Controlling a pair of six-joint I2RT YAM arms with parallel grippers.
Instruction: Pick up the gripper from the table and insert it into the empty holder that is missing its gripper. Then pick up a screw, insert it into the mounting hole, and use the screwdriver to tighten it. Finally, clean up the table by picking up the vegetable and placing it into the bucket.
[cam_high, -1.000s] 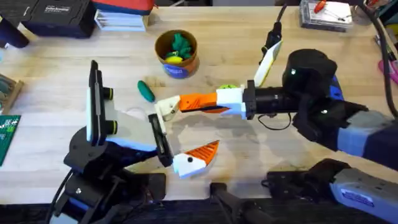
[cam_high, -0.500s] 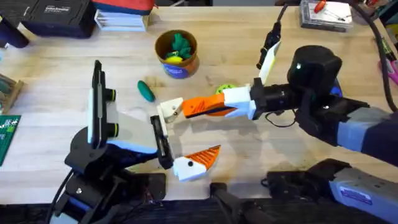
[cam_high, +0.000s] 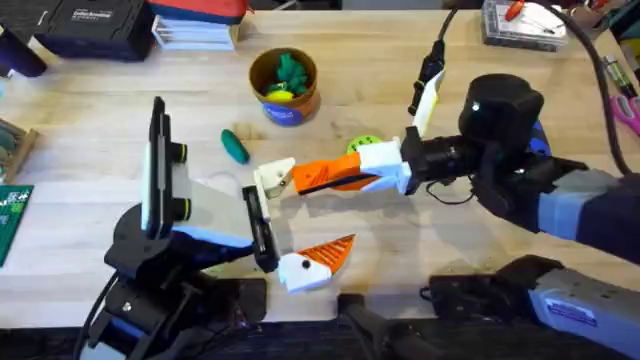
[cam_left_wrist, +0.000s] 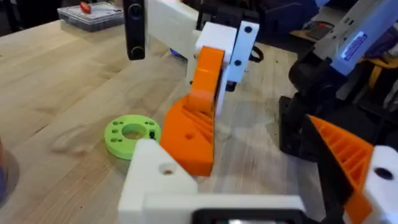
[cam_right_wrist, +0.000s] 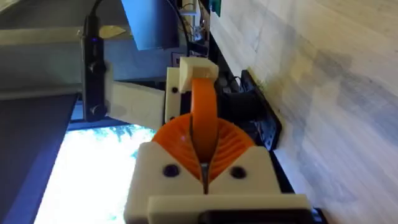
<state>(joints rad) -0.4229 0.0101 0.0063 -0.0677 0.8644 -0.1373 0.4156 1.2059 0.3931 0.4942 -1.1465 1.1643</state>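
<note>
My right gripper (cam_high: 345, 176) is shut on the orange wedge gripper (cam_high: 322, 176). It holds the wedge's tip against the white empty holder (cam_high: 272, 178) on my left gripper (cam_high: 298, 215). That left gripper is open, and its other finger carries an orange pad (cam_high: 328, 250). In the left wrist view the wedge (cam_left_wrist: 191, 134) slants down beside the bare holder (cam_left_wrist: 160, 177). In the right wrist view the wedge (cam_right_wrist: 203, 118) sits between ribbed orange pads (cam_right_wrist: 231, 144). The dark green vegetable (cam_high: 234, 146) lies left of the holder. The yellow bucket (cam_high: 284, 88) stands behind it. The screw and screwdriver are out of view.
A bright-green disc (cam_high: 364, 144) lies just behind the right gripper and also appears in the left wrist view (cam_left_wrist: 132, 134). The cabled camera on its white-yellow mount is part of my right arm. A black case (cam_high: 90, 25), books (cam_high: 195, 30), a parts box (cam_high: 522, 22) and a circuit board (cam_high: 12, 215) line the edges.
Over the last second my right gripper shifted slightly right and toward me with the wedge, which tilted against the holder. In the last half second almost nothing moved.
</note>
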